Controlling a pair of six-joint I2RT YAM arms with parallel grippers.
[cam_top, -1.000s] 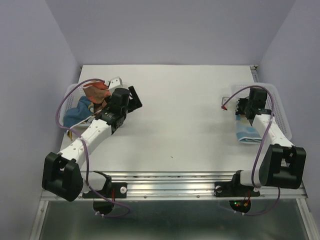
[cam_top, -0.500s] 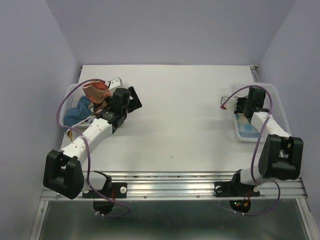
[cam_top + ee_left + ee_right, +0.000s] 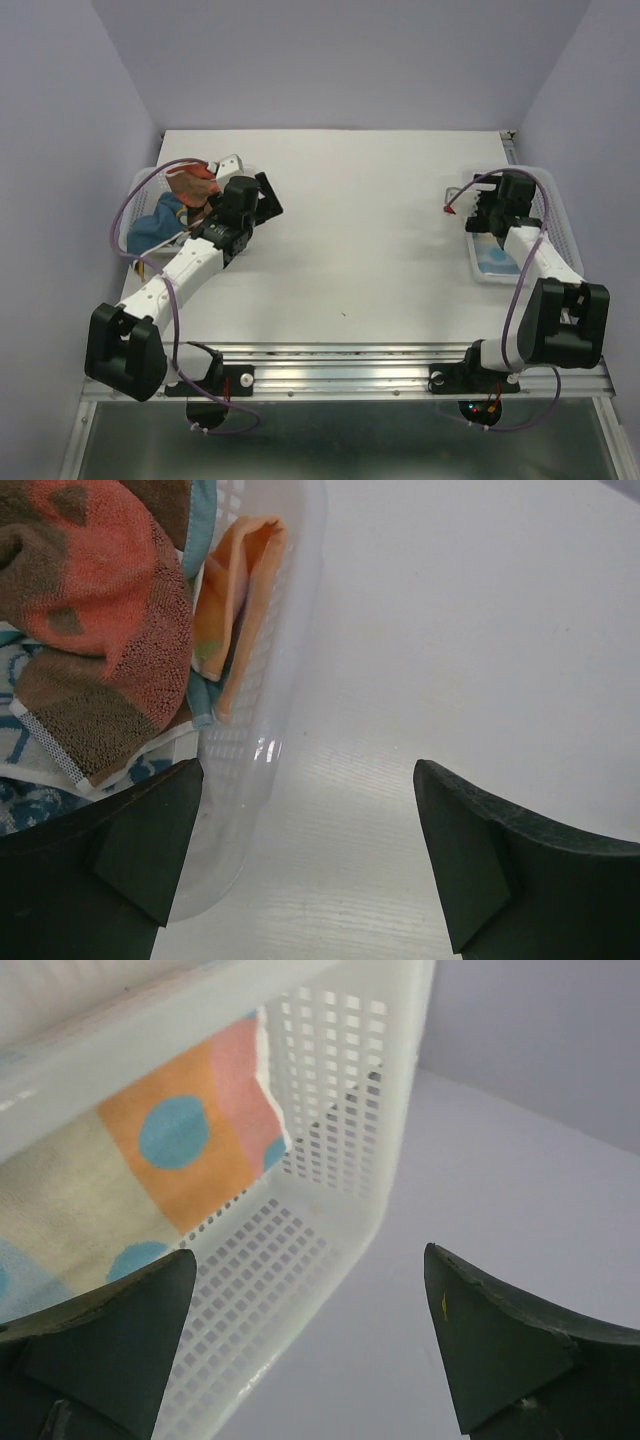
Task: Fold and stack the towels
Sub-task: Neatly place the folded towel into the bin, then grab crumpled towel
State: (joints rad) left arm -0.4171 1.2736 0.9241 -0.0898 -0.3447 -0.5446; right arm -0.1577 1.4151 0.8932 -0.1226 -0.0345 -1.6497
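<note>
A white perforated left basket (image 3: 262, 715) at the table's (image 3: 360, 220) left edge holds crumpled towels: a brown-and-red towel (image 3: 100, 630), a peach-orange towel (image 3: 228, 605) and a blue-patterned towel (image 3: 30, 795). The right basket (image 3: 345, 1110) holds a flat circle-print towel (image 3: 170, 1150). The left gripper (image 3: 308, 770) and right gripper (image 3: 308, 1253) hover by their baskets, fingers spread apart.

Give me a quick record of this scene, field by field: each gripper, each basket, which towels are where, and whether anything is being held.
left gripper: open, empty, above the left basket's edge and the table
right gripper: open, empty, at a corner of the right basket
left basket: heaped loose towels, with the brown-and-red towel on top and the peach-orange towel against the wall
right basket: towel with blue circles on orange lying flat inside
table: no towel seen on it
held: nothing
</note>
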